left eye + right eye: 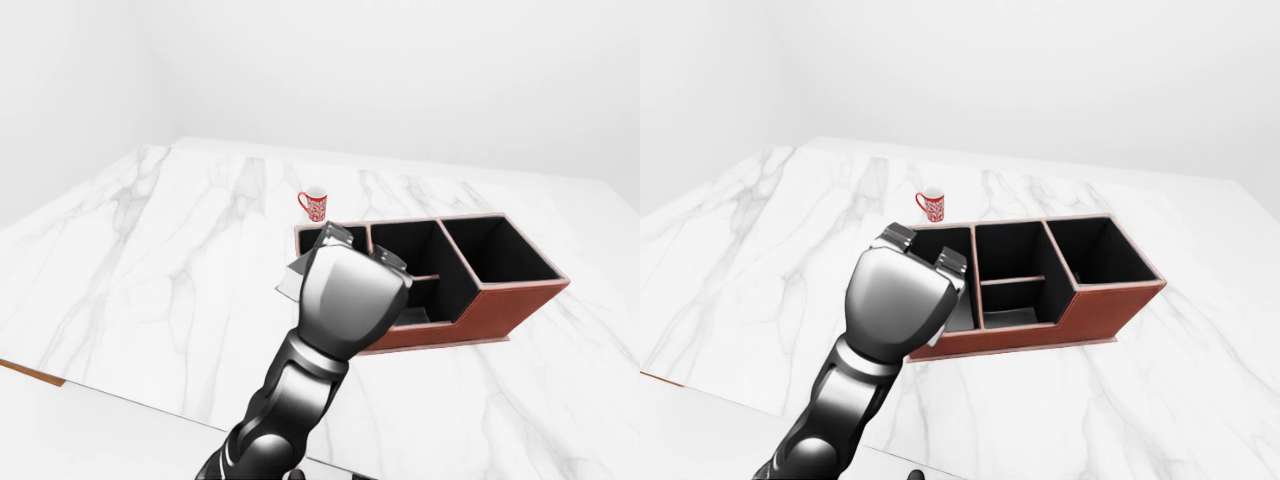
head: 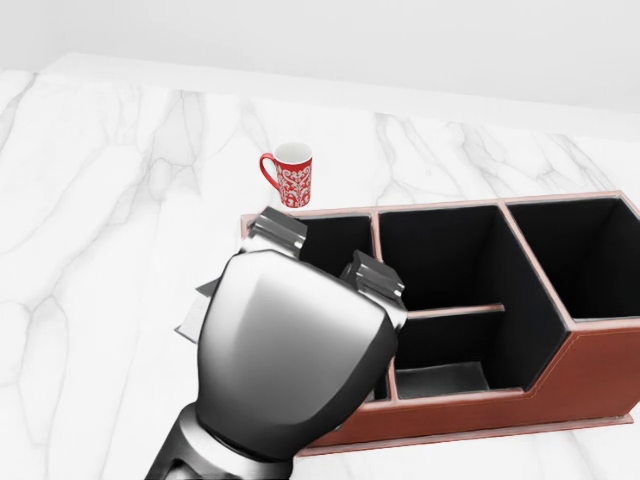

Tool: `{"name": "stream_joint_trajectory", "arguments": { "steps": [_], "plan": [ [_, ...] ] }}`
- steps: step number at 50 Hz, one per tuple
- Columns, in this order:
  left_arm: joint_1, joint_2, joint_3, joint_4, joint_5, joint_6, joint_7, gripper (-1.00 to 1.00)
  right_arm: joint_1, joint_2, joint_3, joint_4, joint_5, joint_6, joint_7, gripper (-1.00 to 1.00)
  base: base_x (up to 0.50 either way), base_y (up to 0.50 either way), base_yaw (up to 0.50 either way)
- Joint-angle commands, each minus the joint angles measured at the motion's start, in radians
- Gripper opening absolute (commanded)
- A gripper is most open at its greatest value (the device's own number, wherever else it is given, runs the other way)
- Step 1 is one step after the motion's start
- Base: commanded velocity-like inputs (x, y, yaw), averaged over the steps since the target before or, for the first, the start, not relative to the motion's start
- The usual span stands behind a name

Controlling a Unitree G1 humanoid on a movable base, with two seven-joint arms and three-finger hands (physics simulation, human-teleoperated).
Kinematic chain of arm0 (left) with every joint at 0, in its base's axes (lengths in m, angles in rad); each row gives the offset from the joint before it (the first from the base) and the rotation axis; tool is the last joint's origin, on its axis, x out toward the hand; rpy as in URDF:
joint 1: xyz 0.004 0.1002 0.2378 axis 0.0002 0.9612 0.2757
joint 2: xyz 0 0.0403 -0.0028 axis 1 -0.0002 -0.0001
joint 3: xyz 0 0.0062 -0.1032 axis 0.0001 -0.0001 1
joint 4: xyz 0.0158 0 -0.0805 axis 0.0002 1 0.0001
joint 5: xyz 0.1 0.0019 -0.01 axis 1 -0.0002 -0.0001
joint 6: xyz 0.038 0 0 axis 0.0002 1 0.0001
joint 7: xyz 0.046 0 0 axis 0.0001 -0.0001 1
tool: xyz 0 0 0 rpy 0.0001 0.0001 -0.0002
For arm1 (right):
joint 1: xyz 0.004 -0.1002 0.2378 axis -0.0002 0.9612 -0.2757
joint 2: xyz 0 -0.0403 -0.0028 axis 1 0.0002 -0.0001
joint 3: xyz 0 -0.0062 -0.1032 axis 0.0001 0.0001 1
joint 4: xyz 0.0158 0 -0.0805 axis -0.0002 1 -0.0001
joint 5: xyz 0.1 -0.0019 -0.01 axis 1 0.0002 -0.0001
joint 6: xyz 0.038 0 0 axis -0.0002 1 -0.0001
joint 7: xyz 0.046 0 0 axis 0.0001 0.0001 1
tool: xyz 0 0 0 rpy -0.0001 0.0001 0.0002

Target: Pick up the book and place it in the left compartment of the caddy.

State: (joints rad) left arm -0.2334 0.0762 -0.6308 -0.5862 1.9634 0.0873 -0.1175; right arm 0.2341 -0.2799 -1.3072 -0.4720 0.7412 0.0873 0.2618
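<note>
My left hand (image 2: pixel 318 268) hangs over the left compartment (image 2: pixel 338 240) of the brown caddy (image 2: pixel 445 207), its silver back toward the camera and hiding most of the fingers. Two curled fingers (image 2: pixel 279 229) show at its top. A grey corner of the book (image 2: pixel 197 312) sticks out to the left of the hand, past the caddy's left wall and above the table. The hand appears shut on the book. Most of the book is hidden behind the hand. My right hand does not show.
A red and white mug (image 2: pixel 293 175) stands on the white marble table (image 1: pixel 150 260) just above the caddy's left end. The caddy's middle compartments (image 2: pixel 445 255) and right compartment (image 2: pixel 590 250) are black inside. The table's near edge (image 1: pixel 40 375) runs along the bottom left.
</note>
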Motion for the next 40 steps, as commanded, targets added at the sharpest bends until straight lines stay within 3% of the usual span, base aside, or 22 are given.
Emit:
{"name": "stream_joint_trajectory", "arguments": {
  "steps": [1,20,25,31,40],
  "plan": [
    [-0.075,-0.012,-0.001,0.018,0.009,0.0,-0.026,-1.0,-0.001,0.0,0.003,0.002,-0.002,0.0,0.001,1.0,0.0,0.0,0.0],
    [-0.106,-0.048,0.014,0.066,0.009,0.0,-0.035,-1.0,0.002,-0.002,0.0,0.003,0.001,0.0,0.0,1.0,0.0,0.0,0.0],
    [-0.079,-0.11,0.054,0.102,0.009,0.0,0.001,-1.0,0.001,0.0,-0.003,-0.005,0.001,0.0,0.002,1.0,0.0,0.0,0.0],
    [-0.081,-0.124,0.062,0.117,0.009,0.0,0.003,-1.0,0.0,-0.001,0.0,0.0,-0.001,0.0,0.002,1.0,0.0,0.0,0.0],
    [-0.082,-0.17,0.123,0.143,0.009,0.0,0.021,-1.0,0.001,0.001,0.002,0.0,-0.003,0.0,0.004,1.0,0.0,0.0,0.0]
  ]
}}
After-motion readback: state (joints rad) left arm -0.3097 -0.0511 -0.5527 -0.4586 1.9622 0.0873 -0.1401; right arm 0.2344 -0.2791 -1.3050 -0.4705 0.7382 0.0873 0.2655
